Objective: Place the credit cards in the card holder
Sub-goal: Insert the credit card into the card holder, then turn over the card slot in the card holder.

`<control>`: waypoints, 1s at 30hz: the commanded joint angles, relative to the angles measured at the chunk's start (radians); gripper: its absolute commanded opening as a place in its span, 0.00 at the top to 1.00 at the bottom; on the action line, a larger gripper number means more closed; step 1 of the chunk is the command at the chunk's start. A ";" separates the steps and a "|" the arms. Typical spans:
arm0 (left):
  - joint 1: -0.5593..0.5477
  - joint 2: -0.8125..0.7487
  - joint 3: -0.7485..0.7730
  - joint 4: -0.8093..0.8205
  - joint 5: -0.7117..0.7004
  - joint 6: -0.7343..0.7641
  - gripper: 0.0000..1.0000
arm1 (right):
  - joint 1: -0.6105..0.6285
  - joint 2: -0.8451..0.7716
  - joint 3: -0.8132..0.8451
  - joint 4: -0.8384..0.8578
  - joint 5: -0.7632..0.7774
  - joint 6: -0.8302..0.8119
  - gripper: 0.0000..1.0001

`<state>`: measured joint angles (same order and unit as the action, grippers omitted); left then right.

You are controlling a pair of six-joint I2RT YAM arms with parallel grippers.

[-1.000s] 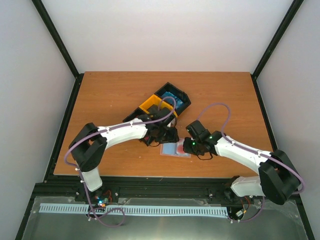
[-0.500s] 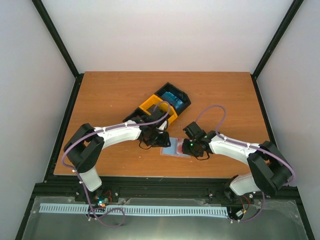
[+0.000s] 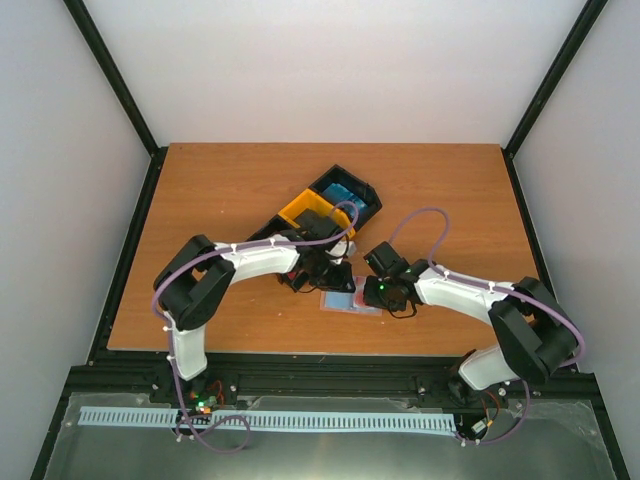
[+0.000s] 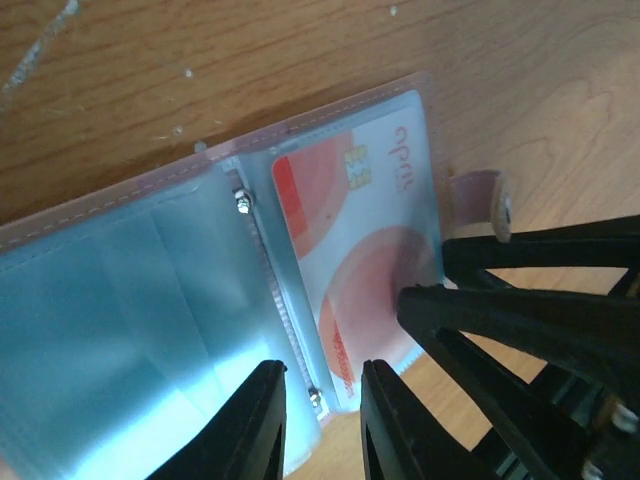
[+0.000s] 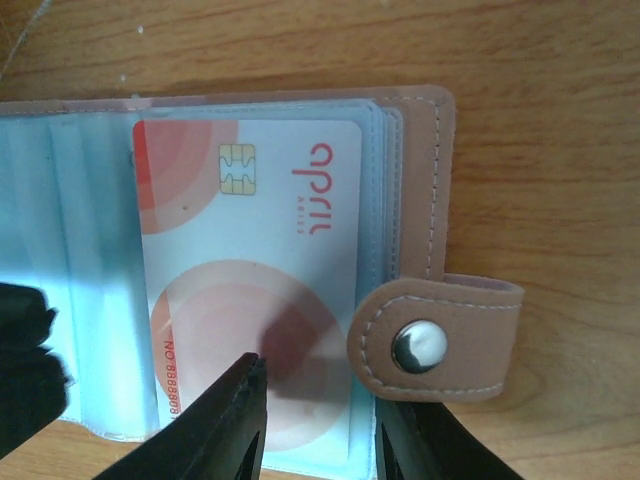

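Note:
The card holder [image 3: 352, 299] lies open on the table between my grippers, pinkish-tan with translucent pockets [image 4: 130, 300]. A red-and-white credit card [image 5: 250, 270] sits in its right pocket, and also shows in the left wrist view [image 4: 350, 250]. The snap tab [image 5: 432, 340] sticks out to the right. My left gripper [image 4: 322, 415] is open, its fingers astride the holder's spine. My right gripper [image 5: 315, 395] is open over the card's right part, with one fingertip [image 5: 245, 375] on the card and the other hidden under the tab. Blue cards [image 3: 345, 194] lie in a bin.
Joined black and yellow bins [image 3: 310, 212] stand just behind the left gripper [image 3: 335, 280]. The right gripper [image 3: 378, 292] is close beside it, and its black fingers [image 4: 480, 320] cross the left wrist view. The table's front edge runs just below the holder.
The left arm's elbow has swung right and its gripper has lowered over the holder. The right arm has drawn in slightly to the left. The holder has stayed in place.

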<state>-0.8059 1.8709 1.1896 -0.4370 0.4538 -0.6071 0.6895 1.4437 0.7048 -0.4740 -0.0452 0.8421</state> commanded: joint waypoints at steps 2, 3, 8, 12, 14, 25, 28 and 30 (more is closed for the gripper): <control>0.001 0.048 0.048 0.003 0.013 0.023 0.80 | -0.009 0.016 0.013 0.025 -0.020 -0.015 0.69; 0.001 0.054 0.048 0.003 0.013 0.023 0.82 | -0.012 0.019 0.010 0.030 -0.027 -0.015 0.69; 0.001 0.072 0.042 0.008 0.014 0.021 0.87 | -0.023 0.007 -0.004 0.063 -0.065 -0.012 0.69; 0.001 0.073 0.033 0.014 -0.001 0.017 0.89 | -0.034 -0.019 -0.019 0.094 -0.095 -0.007 0.69; 0.001 0.077 0.031 0.015 -0.004 0.016 0.91 | -0.041 -0.030 -0.029 0.115 -0.116 -0.006 0.69; 0.001 0.084 0.022 0.007 -0.036 0.003 0.96 | -0.054 -0.073 -0.054 0.161 -0.179 0.002 0.71; 0.001 0.085 0.021 0.007 -0.038 0.002 0.96 | -0.056 -0.086 -0.059 0.176 -0.194 0.003 0.71; 0.001 0.087 0.022 0.007 -0.037 0.003 0.96 | -0.055 -0.090 -0.068 0.197 -0.212 0.003 0.71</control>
<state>-0.8059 1.9430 1.2003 -0.4347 0.4282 -0.6033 0.6392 1.3808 0.6525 -0.3420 -0.2150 0.8383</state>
